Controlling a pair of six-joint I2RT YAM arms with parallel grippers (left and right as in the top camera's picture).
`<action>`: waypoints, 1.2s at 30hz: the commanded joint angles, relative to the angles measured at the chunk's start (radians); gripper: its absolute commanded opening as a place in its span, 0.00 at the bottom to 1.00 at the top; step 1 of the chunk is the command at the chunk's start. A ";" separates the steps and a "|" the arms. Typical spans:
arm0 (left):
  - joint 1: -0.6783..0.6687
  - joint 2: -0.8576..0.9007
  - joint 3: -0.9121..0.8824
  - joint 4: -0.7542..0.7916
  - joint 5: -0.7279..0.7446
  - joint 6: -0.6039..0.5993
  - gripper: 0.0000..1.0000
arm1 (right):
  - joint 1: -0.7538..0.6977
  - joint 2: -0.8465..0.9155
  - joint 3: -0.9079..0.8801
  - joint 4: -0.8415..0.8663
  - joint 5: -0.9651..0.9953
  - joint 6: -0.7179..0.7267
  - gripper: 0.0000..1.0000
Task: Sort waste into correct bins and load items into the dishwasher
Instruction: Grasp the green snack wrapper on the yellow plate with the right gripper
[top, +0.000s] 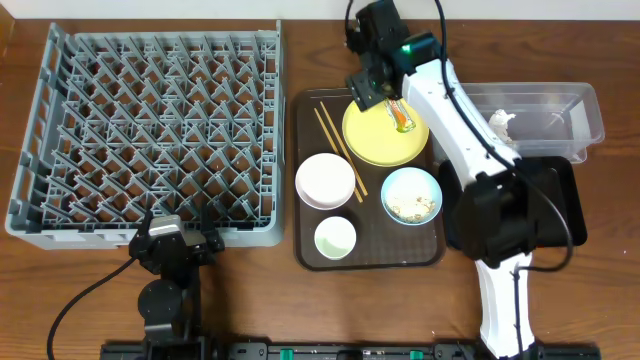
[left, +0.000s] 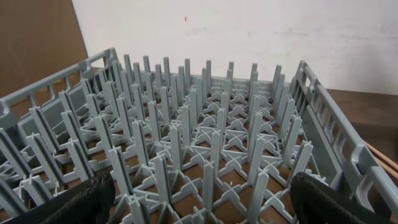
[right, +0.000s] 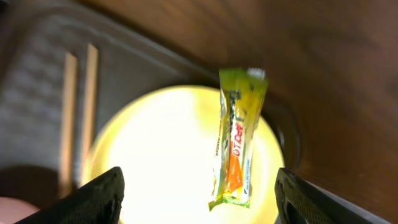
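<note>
At the table's left, a large square grey plastic dish rack (top: 150, 130) fills the left gripper's (left: 202, 183) view, its black fingers spread wide at the rack's near edge.

Right of the rack, a flat brown rectangular serving tray (top: 370, 258) carries the tableware, and beyond it a clear plastic rectangular tub (top: 560, 100) holds a crumpled white paper scrap (top: 502, 122), with a glossy black rectangular tray (top: 560, 200) just in front, partly under the right arm. On the brown tray sit a large yellow round plate (top: 375, 140), a white bowl (top: 325, 180), a light blue bowl (top: 411, 195) holding rice-like crumbs, a small white cup (top: 335, 237) and two thin wooden chopsticks (top: 338, 150) beside the plate. A small green-yellow printed wrapper (right: 236, 143) lies across the plate's rim below the right gripper (right: 199, 177), whose fingers are apart and clear of it.
</note>
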 joint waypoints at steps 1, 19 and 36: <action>0.002 -0.006 -0.033 -0.014 -0.001 0.014 0.91 | -0.024 0.050 -0.005 0.002 -0.045 -0.055 0.74; 0.002 -0.006 -0.033 -0.014 -0.001 0.014 0.91 | -0.071 0.137 -0.005 0.010 0.027 -0.021 0.73; 0.002 -0.006 -0.033 -0.014 -0.001 0.014 0.91 | -0.072 0.138 -0.143 0.092 0.014 0.003 0.62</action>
